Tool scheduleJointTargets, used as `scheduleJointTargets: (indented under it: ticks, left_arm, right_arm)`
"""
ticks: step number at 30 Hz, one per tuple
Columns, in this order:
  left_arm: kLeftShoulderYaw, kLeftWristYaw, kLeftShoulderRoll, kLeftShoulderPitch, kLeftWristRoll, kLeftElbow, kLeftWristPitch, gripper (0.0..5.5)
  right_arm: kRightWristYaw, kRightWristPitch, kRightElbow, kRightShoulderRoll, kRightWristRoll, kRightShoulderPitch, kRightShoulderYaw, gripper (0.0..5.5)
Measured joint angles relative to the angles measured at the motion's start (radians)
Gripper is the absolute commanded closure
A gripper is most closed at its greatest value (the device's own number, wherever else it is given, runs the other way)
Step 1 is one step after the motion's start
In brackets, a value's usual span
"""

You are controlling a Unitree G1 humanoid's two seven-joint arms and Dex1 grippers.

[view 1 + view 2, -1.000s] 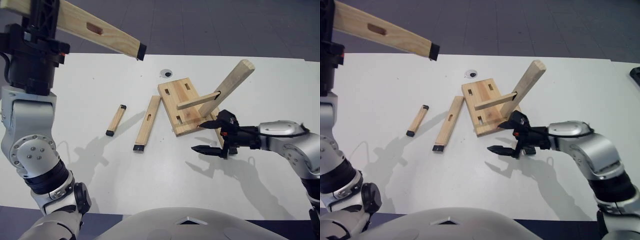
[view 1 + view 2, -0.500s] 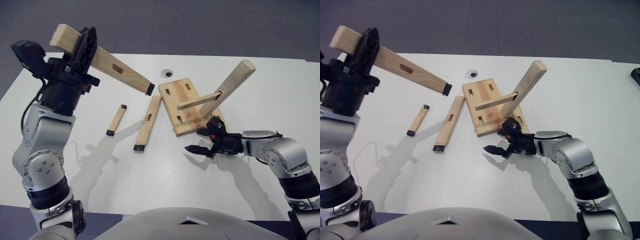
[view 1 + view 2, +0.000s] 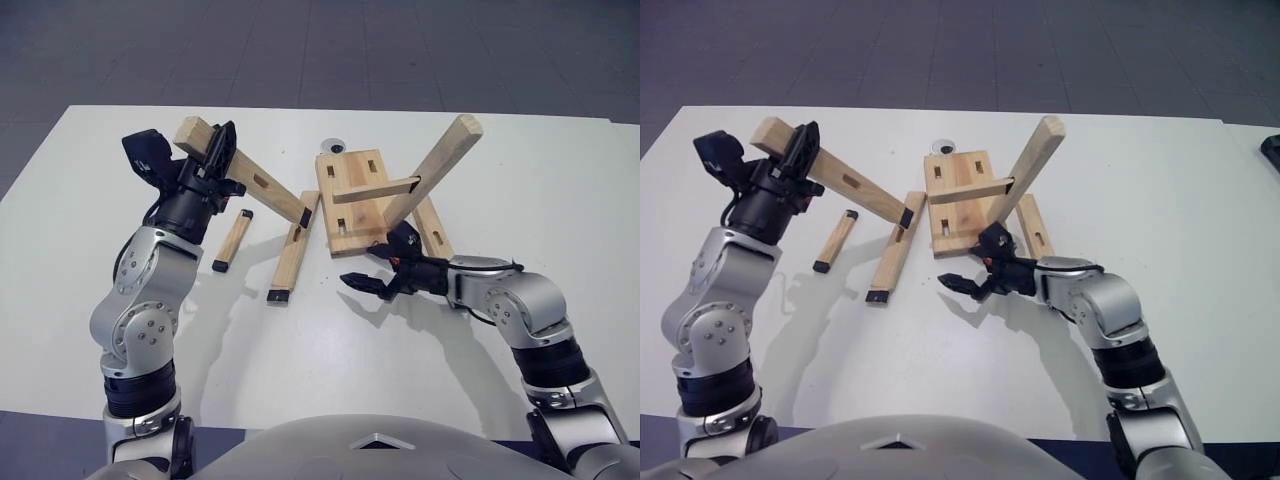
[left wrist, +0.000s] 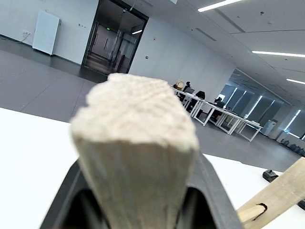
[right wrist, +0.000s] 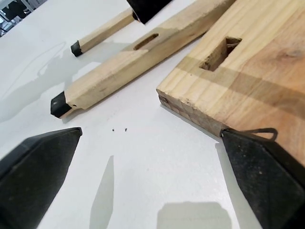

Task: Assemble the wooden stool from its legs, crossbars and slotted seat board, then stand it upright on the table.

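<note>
Stool parts lie mid-frame on the white tabletop [image 3: 520, 170]. Our left gripper [image 3: 215, 165], upper left, pinches a slotted leg [image 3: 255, 187]. Our right gripper [image 3: 372, 265], spread open, sits just beside the seat board [image 3: 350, 225], where we see a tilted leg [image 3: 440, 165] fitted.

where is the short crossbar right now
In the left eye view the short crossbar lies flat on the table, just left of the loose leg, near the held leg in the left claw.
</note>
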Motion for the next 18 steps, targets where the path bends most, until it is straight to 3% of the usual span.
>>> scheduleJointTargets:
  ticks: [10,14,18]
  left_arm:
    - [-0.013,0.037,-0.104,0.001,0.014,-0.066,-0.016,4.45]
    - [-0.011,0.036,-0.110,0.002,0.025,-0.066,-0.020,4.45]
    - [-0.046,0.033,-0.151,-0.010,0.054,-0.020,-0.022,4.45]
  right_arm:
    - [0.084,0.047,-0.143,-0.213,0.076,0.074,-0.210,0.10]
    - [0.044,0.035,-0.082,-0.177,0.048,0.048,-0.196,0.10]
    - [0.006,-0.035,0.016,-0.109,-0.031,0.030,-0.110,0.10]
